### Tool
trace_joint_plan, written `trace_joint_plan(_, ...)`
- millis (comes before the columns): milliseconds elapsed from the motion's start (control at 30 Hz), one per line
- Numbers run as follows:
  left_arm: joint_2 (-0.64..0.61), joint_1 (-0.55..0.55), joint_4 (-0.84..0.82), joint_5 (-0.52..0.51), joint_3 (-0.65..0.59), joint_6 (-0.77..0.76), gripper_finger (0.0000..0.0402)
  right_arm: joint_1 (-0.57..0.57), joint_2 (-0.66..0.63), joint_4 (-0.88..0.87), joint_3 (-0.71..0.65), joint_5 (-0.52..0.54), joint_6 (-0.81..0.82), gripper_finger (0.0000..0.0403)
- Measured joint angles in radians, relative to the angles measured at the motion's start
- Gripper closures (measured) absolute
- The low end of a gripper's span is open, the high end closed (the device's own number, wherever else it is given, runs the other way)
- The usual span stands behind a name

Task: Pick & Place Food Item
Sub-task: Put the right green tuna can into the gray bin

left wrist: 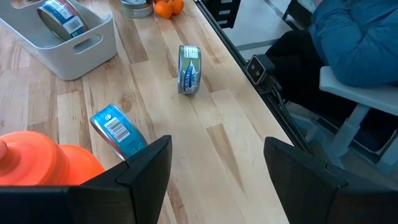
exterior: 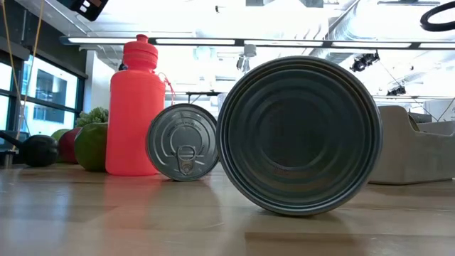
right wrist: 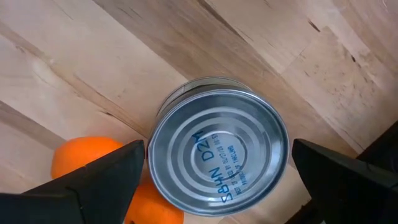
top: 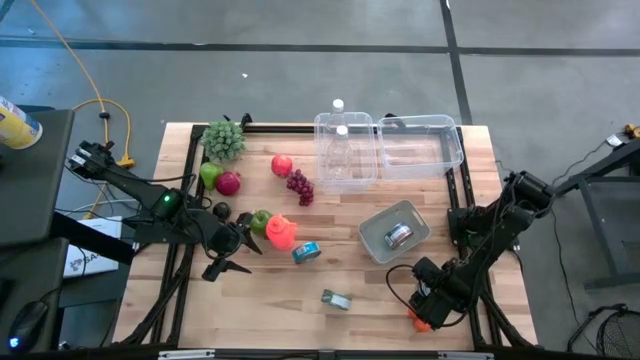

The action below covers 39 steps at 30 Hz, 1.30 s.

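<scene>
Right gripper (right wrist: 217, 180) hung wide open right over a silver can (right wrist: 217, 152) stamped "D2M", lower right of the overhead frame, touching two oranges (right wrist: 84, 158). Left gripper (left wrist: 214, 168) was part open, holding nothing, beside the orange bottle (left wrist: 43, 168) and a blue-labelled tin (left wrist: 118, 132) centre-left.

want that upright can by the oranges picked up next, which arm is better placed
The right. Its open gripper already hangs directly over the upright can beside the oranges at the table's near right corner. The left gripper sits far across, by the orange bottle.
</scene>
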Motion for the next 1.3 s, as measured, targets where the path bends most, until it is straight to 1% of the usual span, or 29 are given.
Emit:
trace_joint_plan(200, 0.000, 0.000, 0.000, 0.000, 0.000, 0.000, 0.0156, 0.000, 0.000, 0.001, -0.003, 0.000, -0.005, 0.0003)
trace_joint_plan(400, 0.000, 0.000, 0.000, 0.000, 0.000, 0.000, 0.0156, 0.009, -0.005, 0.078, -0.064, -0.011, -0.005, 0.0003)
trace_joint_plan(700, 0.000, 0.000, 0.000, 0.000, 0.000, 0.000, 0.0156, 0.018, -0.005, 0.097, -0.084, -0.003, -0.004, 0.0003)
trace_joint_plan(867, 0.000, 0.000, 0.000, 0.000, 0.000, 0.000, 0.0156, 0.018, -0.013, 0.151, -0.126, -0.002, -0.005, 0.0002)
trace_joint_plan(933, 0.000, 0.000, 0.000, 0.000, 0.000, 0.000, 0.0156, 0.018, -0.001, 0.198, -0.141, 0.007, -0.012, 0.0002)
trace_joint_plan(1167, 0.000, 0.000, 0.010, 0.000, 0.000, 0.000, 0.0156, 0.018, -0.005, 0.255, -0.174, 0.005, -0.029, 0.0002)
trace_joint_plan(1300, 0.000, 0.000, 0.009, 0.000, 0.000, 0.000, 0.0156, 0.019, -0.006, 0.254, -0.175, 0.019, -0.022, 0.0002)
